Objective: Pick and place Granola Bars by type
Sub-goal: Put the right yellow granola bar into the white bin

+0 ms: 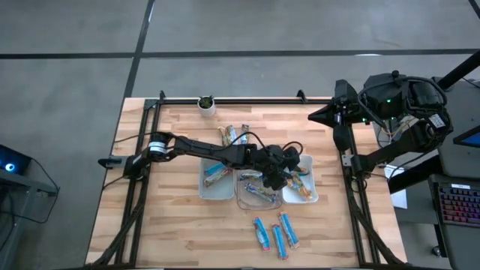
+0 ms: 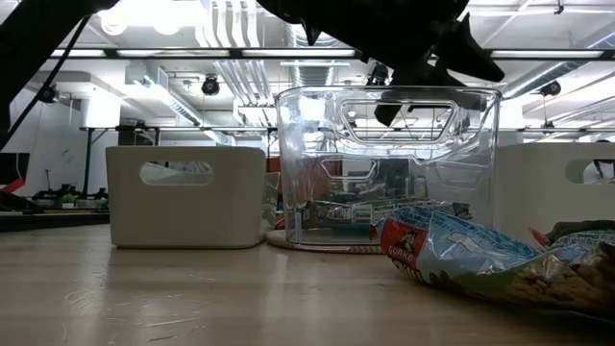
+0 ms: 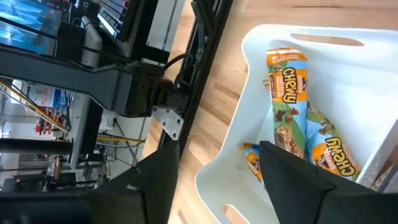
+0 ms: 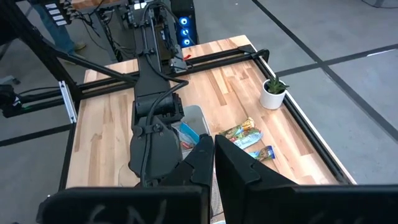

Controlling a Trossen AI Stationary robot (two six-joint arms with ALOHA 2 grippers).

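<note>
My left gripper (image 1: 283,172) (image 3: 221,186) hangs open and empty over the right white tray (image 3: 261,37), above the wall it shares with the clear middle tray (image 1: 241,201). Orange-brown "Chewy" granola bars (image 3: 287,81) lie in that right tray. More bars lie in the left white tray (image 1: 216,172) and in the clear tray (image 1: 256,191). Green-tan bars (image 1: 232,135) rest flat on the table beyond the trays. Three blue bars (image 1: 274,234) lie on the table near its near edge. My right gripper (image 4: 213,158) is shut and parked high off the table's far right corner (image 1: 315,116).
A small white pot with a green plant (image 1: 205,103) stands at the far edge. A black frame rail (image 1: 225,100) runs along the far edge and side rails (image 1: 351,180) along the sides. In the low view a blue-wrapped bar (image 2: 452,255) lies in front of the clear tray (image 2: 384,163).
</note>
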